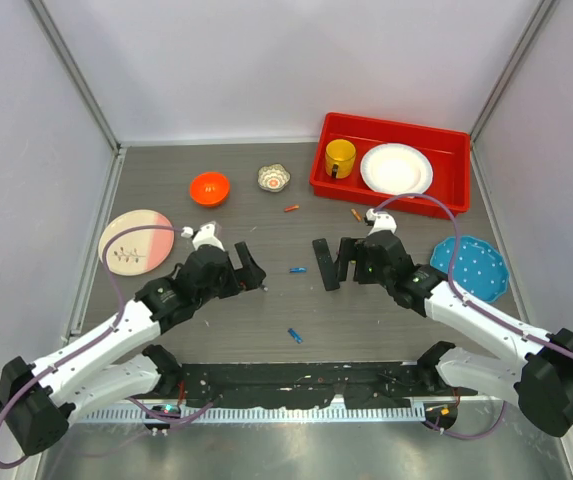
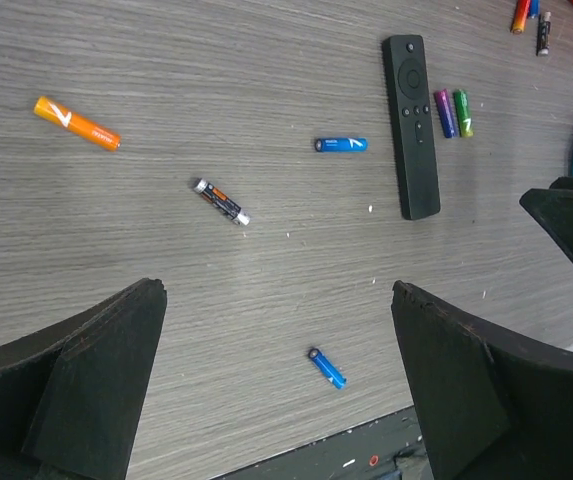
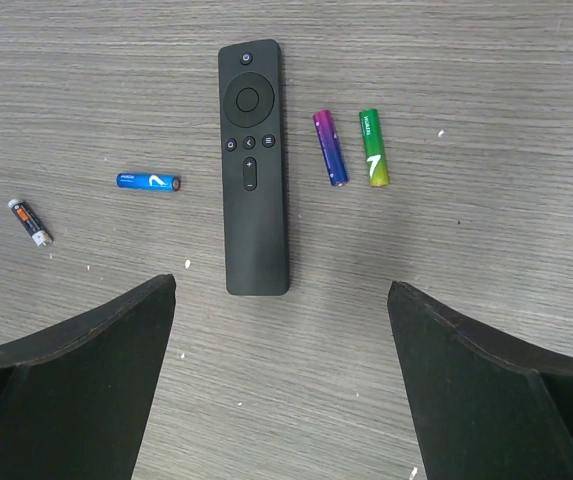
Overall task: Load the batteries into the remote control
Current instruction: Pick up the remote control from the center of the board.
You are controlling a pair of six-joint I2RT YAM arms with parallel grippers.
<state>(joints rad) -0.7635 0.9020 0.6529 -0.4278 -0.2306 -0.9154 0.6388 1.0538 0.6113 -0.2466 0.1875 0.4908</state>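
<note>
Widely parted, right end effector (image 3: 278, 320) held nothing, hovering low over remote control (image 3: 254, 170). Remote lay flat on gray wood-grain counter (image 3: 466, 60), button face up. In right wrist view, purple battery (image 3: 330, 147) and green battery (image 3: 373, 148) lay side by side just right of remote, blue battery (image 3: 149, 181) near its left, dark battery (image 3: 29, 221) farther left. Left end effector (image 2: 278, 295) also spread wide, empty; second blue battery (image 2: 326, 367) lay between its fingers, orange battery (image 2: 76, 122) well apart. Red bin (image 1: 391, 125) at far right held yellow cup (image 1: 341, 157) and white plate (image 1: 396, 168).
</note>
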